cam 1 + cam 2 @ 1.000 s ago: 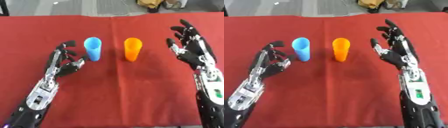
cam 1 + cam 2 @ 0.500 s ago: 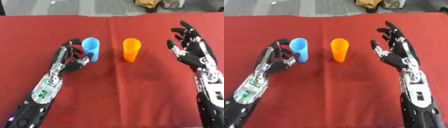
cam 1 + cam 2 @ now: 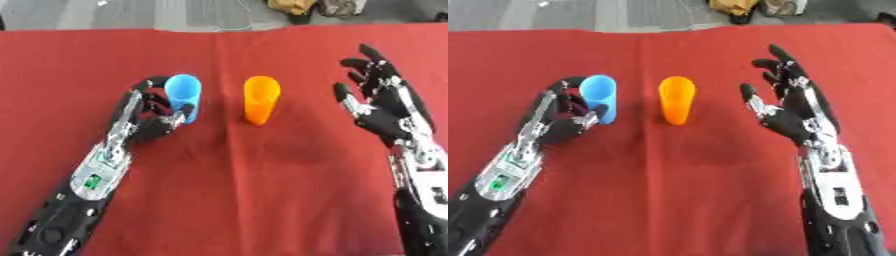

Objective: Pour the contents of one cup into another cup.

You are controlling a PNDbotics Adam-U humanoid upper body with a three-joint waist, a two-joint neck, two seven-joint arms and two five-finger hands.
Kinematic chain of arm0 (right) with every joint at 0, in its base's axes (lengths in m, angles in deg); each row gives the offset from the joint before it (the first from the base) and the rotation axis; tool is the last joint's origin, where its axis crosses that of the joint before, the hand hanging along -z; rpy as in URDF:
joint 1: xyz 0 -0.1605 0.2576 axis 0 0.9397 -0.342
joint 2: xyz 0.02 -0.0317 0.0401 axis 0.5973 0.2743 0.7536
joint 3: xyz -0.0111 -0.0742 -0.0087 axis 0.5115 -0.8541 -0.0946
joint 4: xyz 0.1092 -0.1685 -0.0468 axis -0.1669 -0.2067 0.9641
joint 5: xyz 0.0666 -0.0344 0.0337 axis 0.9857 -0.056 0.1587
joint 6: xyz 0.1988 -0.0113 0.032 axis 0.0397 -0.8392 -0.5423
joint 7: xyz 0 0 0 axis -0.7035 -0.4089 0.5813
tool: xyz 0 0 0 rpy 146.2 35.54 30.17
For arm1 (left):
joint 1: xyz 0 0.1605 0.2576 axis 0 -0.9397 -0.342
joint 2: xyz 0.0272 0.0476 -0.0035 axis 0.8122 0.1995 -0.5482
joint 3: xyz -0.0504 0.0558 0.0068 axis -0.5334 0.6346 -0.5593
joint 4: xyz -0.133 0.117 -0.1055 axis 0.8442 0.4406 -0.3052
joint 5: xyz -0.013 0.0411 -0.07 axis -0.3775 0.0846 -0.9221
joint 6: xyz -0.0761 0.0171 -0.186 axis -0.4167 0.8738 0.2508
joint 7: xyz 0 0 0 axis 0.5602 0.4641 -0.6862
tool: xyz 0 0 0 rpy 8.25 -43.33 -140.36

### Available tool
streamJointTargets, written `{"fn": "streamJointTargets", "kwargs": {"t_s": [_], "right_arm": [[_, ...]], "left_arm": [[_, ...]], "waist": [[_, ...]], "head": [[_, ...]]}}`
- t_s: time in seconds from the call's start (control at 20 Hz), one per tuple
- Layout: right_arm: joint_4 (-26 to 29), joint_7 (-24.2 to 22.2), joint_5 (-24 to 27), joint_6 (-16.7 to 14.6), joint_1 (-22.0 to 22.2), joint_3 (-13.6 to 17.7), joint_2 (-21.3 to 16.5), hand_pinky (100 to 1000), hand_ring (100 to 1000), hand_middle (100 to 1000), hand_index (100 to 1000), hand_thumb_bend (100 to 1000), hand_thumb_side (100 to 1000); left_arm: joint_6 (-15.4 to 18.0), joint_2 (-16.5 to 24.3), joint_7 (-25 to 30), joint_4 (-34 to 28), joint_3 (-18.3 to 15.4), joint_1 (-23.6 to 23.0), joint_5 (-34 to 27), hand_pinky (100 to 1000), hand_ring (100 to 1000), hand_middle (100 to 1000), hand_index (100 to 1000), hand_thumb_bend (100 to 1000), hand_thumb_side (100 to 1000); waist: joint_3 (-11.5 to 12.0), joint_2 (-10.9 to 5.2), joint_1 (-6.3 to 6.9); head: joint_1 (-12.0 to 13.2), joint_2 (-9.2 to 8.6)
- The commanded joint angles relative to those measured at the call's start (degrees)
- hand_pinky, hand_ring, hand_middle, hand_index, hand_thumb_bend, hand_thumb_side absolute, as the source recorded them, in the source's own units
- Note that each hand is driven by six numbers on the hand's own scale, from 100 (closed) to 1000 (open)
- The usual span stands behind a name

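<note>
Standing cups: a blue cup and an orange cup stood upright side by side on the red cloth, closer to its far edge than to its near one and on either side of its middle.
Blue cup: it stood to the left of the orange cup, apart from it, with its open mouth up; what it held could not be told.
Orange cup: it stood alone, with nothing touching it, between the blue cup and the right hand; its inside could not be seen either.
Left hand: the left hand was at the blue cup's left side, its fingers curled round the back of the cup and its thumb against the cup's lower front, so that the cup sat between them.
Left arm: it ran from the near left corner of the cloth up to the cup, black with silver parts, a small green mark on the forearm.
Right hand: the right hand was held open above the right part of the cloth, well apart from the orange cup, palm turned toward the cups, fingers straight and spread, holding nothing.
Right arm: it came in from the near right corner.
Cloth: red, covering the whole table, with a faint crease down its middle.
Far edge: grey floor and some dark and tan things lay beyond the cloth, too unclear to name.
</note>
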Motion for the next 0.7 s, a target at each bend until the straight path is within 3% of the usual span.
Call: {"fn": "streamJointTargets", "kwargs": {"t_s": [0.05,0.35,0.7], "right_arm": [[1.23,-0.38,0.38,-0.16,-1.07,-0.30,-0.30,1000,1000,775,985,305,186],[1.17,-0.53,0.38,-0.28,-1.29,-0.36,-0.22,1000,1000,775,986,303,187],[1.20,-0.61,0.33,-0.22,-1.33,-0.38,-0.22,1000,1000,775,986,300,188]], "left_arm": [[0.08,1.12,0.31,-0.14,0.14,1.82,-0.25,460,565,718,826,525,272],[0.16,1.33,0.24,0.03,0.46,2.90,0.43,469,583,731,829,542,270],[-1.20,1.73,2.51,-1.94,1.22,2.80,1.40,497,604,745,844,652,307]], "waist": [[-0.27,-0.95,-0.08],[-0.72,-0.79,-0.18],[-0.75,-0.90,0.02]], "head": [[0.26,-0.79],[0.38,-1.15],[0.29,-1.35]]}}
